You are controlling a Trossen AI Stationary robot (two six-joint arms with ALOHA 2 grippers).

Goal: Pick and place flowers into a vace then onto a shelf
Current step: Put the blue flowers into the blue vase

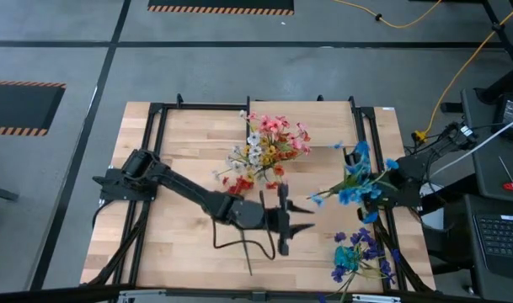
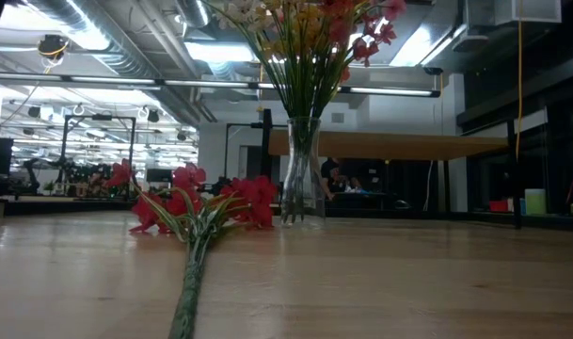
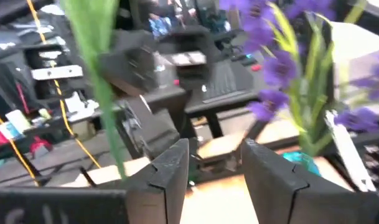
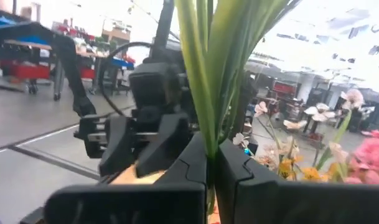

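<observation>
Grey workshop floor with hazard-striped mats surrounds the pale butcher-block bench [image 1: 180, 168], framed by black metal rails. Near the back centre of the bench stands a clear glass vase [image 2: 302, 169] already carrying a mixed bouquet of pink, white, yellow and red artificial flowers [image 1: 269, 145]; behind it, in the low view, the flat pale wood shelf [image 2: 389, 144] sits raised on thin black posts. A red-bloomed spray [image 2: 197, 205] lies flat on the bench in front of the vase, and a bunch of purple sprays [image 1: 357, 252] stands in a teal holder at the front right corner. The left tool [image 1: 288, 220] reaches over the front centre of the bench, its fingers [image 3: 170, 171] parted with nothing visibly between them; a green stem hangs beside them rather than within the gap. The right tool [image 4: 211, 168] is at the right side of the bench, fingers pressed together on the green stems of a blue-flowered spray [image 1: 357, 181], which projects toward the left arm. The step in hand appears to be a handover or regrasp of the blue spray, with the right arm as carrier. The next move probably calls for lifting the stems upright, aligning their ends over the vase mouth and lowering without disturbing the bouquet.
</observation>
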